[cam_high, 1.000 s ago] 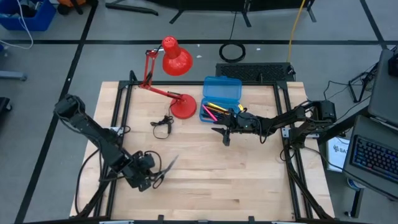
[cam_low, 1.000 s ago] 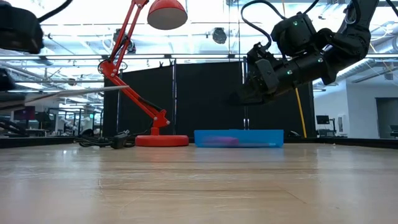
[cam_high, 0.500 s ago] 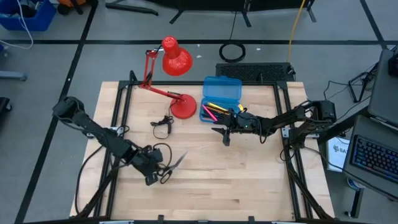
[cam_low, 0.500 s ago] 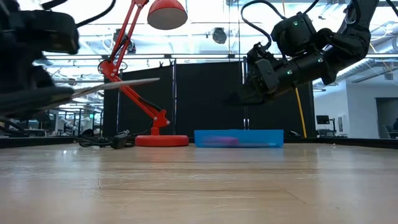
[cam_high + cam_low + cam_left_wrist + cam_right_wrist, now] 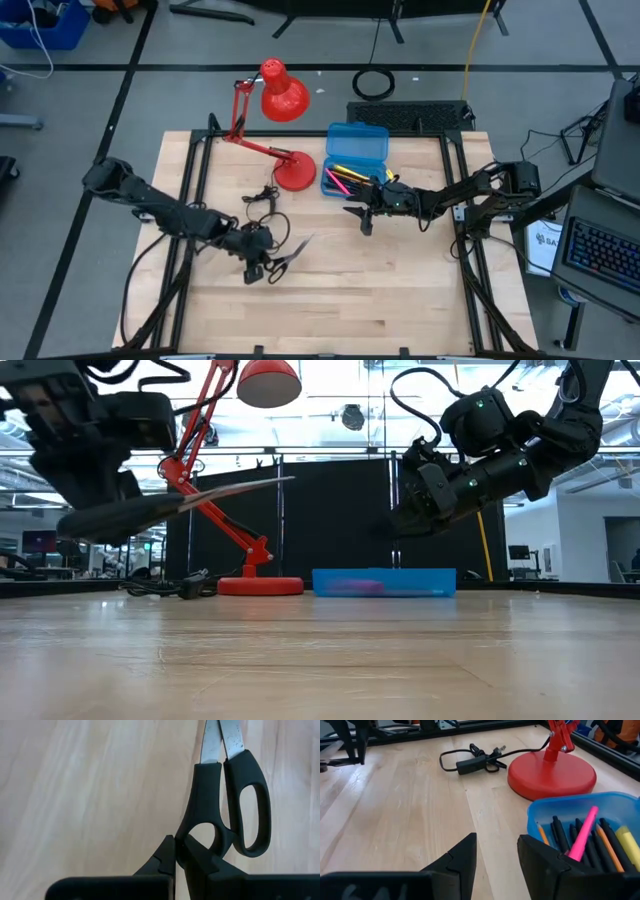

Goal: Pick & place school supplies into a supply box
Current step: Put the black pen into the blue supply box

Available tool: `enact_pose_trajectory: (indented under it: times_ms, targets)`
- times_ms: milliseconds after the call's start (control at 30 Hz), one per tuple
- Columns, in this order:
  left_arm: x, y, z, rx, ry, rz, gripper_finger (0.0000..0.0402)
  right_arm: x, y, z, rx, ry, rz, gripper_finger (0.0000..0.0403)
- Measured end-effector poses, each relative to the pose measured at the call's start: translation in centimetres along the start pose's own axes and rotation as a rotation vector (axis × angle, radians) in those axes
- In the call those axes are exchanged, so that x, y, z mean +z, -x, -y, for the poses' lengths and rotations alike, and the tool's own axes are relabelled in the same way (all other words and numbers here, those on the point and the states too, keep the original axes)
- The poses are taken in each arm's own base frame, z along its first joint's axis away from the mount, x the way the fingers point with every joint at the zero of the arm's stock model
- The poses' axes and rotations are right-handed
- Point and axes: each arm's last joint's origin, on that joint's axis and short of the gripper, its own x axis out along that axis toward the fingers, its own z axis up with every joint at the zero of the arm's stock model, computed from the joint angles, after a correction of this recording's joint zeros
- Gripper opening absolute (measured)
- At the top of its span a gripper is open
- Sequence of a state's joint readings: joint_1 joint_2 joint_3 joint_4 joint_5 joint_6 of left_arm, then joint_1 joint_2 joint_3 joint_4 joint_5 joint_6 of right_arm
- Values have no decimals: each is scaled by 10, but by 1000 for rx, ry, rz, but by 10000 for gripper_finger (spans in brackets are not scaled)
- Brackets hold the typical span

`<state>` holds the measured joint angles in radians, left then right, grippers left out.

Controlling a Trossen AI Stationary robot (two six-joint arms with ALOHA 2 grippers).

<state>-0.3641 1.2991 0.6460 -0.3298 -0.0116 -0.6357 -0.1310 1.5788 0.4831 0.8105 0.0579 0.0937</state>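
The blue box is seen lying open beside the red lamp, pens inside. The scissors are held aloft mid-table, clamped by the left gripper. The right gripper is poised near the box, fingers parted.

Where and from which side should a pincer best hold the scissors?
By a handle loop, from the handle end, as the left pincer does: the black loops give a thick grip on the scissors, and the closed blades point away from it.
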Motion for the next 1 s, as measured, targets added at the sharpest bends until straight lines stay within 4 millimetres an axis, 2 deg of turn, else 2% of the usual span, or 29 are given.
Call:
enact_pose_trajectory:
  times_ms: [300,633,1000]
  targets:
    - [16,2,-16,-14,-25,18,14,0,0,0,1,5,1,130]
    - [59,31,-15,22,-143,72,14,8,1,-8,37,31,86,130]
    - [79,44,-46,150,-139,84,13,7,2,-21,90,18,90,130]
